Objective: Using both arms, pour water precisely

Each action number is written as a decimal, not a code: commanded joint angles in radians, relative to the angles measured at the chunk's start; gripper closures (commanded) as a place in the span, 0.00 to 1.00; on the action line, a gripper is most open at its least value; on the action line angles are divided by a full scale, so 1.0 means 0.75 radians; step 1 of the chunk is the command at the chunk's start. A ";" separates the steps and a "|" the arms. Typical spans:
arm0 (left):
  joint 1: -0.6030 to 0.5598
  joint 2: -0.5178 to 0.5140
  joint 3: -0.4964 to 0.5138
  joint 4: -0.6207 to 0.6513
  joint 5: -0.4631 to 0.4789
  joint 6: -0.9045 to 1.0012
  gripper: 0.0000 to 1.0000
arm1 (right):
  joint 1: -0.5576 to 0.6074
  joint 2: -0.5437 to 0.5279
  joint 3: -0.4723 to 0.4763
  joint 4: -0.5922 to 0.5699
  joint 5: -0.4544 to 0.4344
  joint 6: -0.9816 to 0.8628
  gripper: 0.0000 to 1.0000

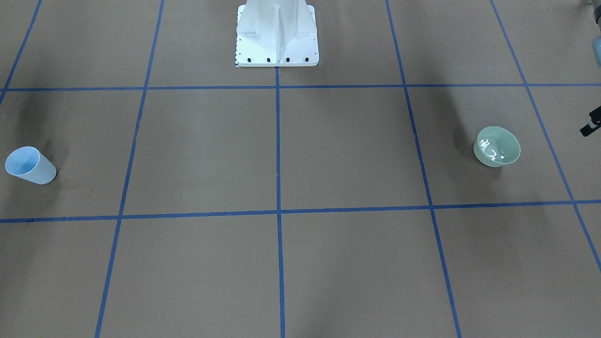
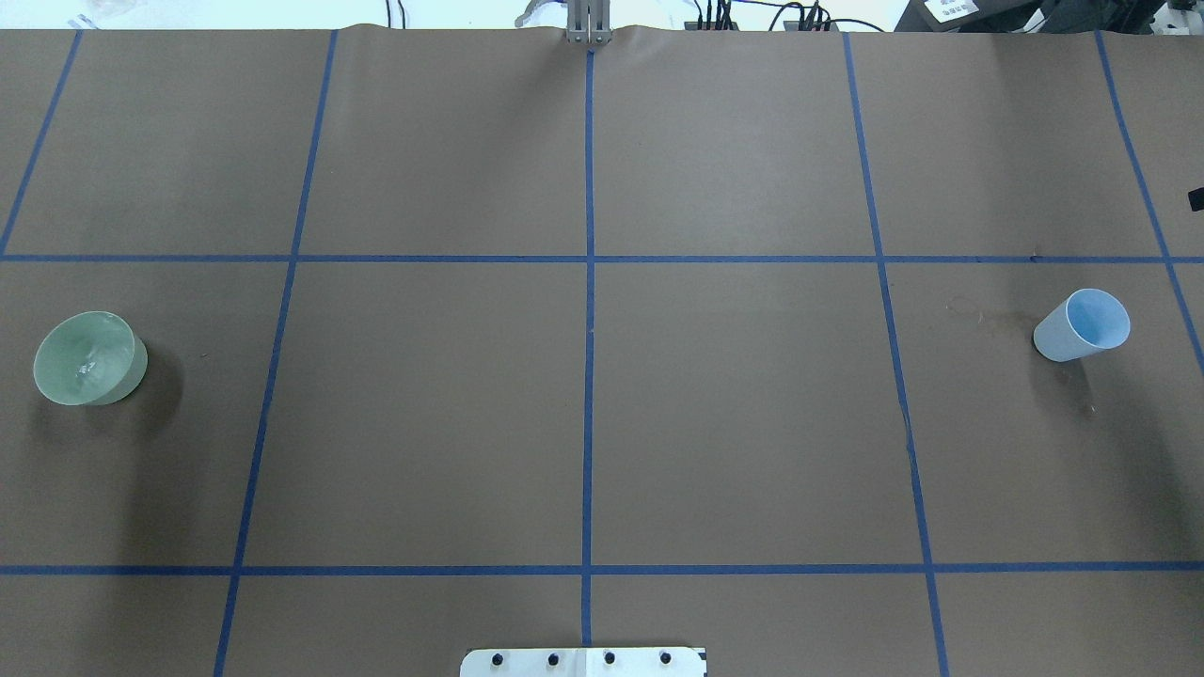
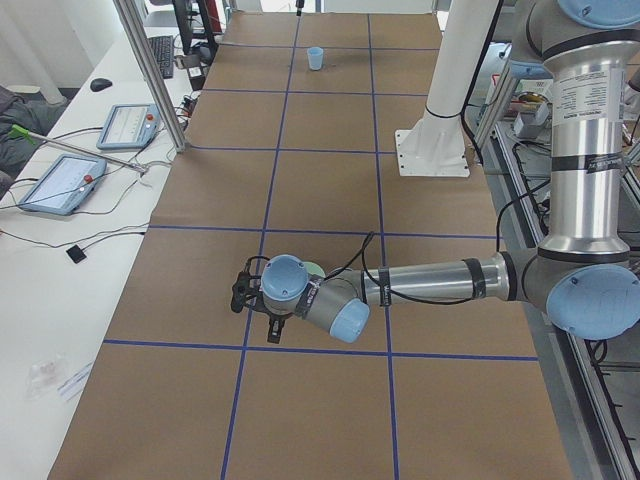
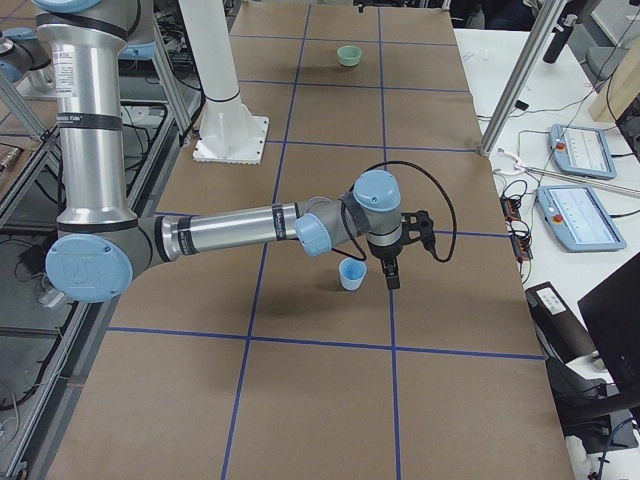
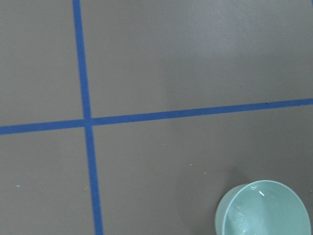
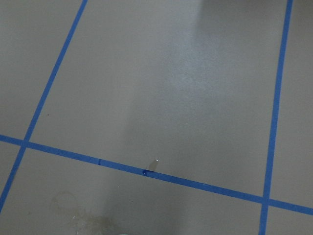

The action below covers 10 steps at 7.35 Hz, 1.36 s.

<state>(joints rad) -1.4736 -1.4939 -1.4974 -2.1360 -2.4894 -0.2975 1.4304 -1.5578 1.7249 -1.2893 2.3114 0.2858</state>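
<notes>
Green bowl: pale green glazed round bowl stands upright at the robot's left end of the brown paper-covered table, well apart from the cup, so each arm has its own vessel within reach.
Water: whitish glints inside the bowl suggest the water lies there; the amount cannot be told.
Blue cup: light blue tapered plastic cup stands upright at the robot's right end, mouth up; whether it holds any water cannot be told.
Left arm: grey tube arm with light blue caps reaches low over the table, its black left gripper just beside the bowl; jaw spread cannot be told.
Right arm: matching arm stretches out, its right gripper pointing down just beside the cup; spread cannot be told either.
Judgement: neither vessel is lifted, so both arms are moving near their vessels rather than gripping.
</notes>
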 commanded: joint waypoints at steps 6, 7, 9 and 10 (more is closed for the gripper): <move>-0.074 -0.056 -0.381 0.853 0.139 0.241 0.00 | 0.009 -0.030 -0.015 -0.273 0.000 -0.056 0.01; -0.074 -0.035 -0.386 0.860 0.137 0.241 0.00 | 0.009 -0.040 -0.017 -0.275 0.000 -0.056 0.01; -0.074 0.020 -0.398 0.833 0.135 0.243 0.00 | 0.034 0.003 -0.009 -0.387 -0.002 -0.050 0.01; -0.072 0.020 -0.403 0.831 0.135 0.241 0.00 | 0.062 0.001 -0.009 -0.400 0.004 -0.054 0.01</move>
<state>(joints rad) -1.5292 -1.4860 -1.7939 -1.5101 -2.3881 -0.1156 1.4555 -1.5659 1.7175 -1.5574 2.3121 0.2484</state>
